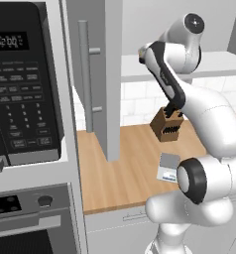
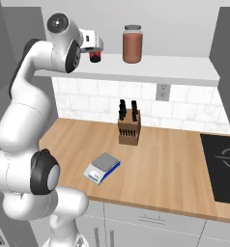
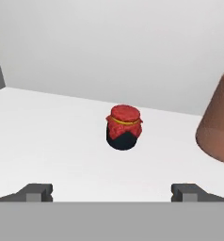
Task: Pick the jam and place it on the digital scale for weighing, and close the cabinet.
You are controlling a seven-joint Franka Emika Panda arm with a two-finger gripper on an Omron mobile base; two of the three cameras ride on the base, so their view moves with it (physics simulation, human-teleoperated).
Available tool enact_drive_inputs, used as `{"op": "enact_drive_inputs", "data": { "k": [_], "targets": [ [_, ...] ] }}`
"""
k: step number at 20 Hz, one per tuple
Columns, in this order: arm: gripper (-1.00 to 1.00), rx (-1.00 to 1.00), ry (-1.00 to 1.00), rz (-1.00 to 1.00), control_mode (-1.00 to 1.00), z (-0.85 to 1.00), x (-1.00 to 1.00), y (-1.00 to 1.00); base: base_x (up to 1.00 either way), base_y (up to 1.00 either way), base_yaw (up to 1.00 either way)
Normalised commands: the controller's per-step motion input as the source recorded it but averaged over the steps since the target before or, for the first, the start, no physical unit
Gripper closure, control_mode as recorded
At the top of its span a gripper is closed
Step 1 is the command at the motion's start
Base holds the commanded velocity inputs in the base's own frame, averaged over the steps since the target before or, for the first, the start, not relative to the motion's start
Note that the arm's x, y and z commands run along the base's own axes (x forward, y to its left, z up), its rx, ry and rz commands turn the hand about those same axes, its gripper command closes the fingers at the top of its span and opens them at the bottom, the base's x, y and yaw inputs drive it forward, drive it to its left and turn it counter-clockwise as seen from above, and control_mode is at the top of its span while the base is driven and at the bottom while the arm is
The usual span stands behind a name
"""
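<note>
The jam (image 3: 124, 127), a tiny jar with a red cloth top and dark body, stands upright on the white cabinet shelf (image 2: 150, 67). My gripper (image 3: 114, 193) is open, level with the jar and a short way in front of it, with nothing between its fingers (image 3: 38, 192). From the right base view the hand (image 2: 90, 44) is up at the shelf's left end with the jam (image 2: 94, 57) just beyond it. The digital scale (image 2: 102, 168) lies bare on the wooden counter below. The cabinet door (image 1: 110, 74) with its bar handle (image 1: 84, 74) stands open.
A taller brownish-red jar (image 2: 132, 43) stands on the shelf to the right of the jam. A wooden knife block (image 2: 128, 126) sits behind the scale. The black microwave (image 1: 21, 79) and oven are to the left, and a dark cooktop (image 2: 223, 164) is at the counter's right.
</note>
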Motion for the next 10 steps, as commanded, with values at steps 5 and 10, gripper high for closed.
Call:
{"op": "enact_drive_inputs", "data": {
  "k": [5,10],
  "targets": [
    [-1.00,0.00,0.00,0.00,-1.00,-0.07,0.28,0.00,0.00,0.00,0.00],
    [-1.00,0.00,0.00,0.00,-1.00,0.00,0.31,-0.03,0.00,0.00,0.00]
  ]
}}
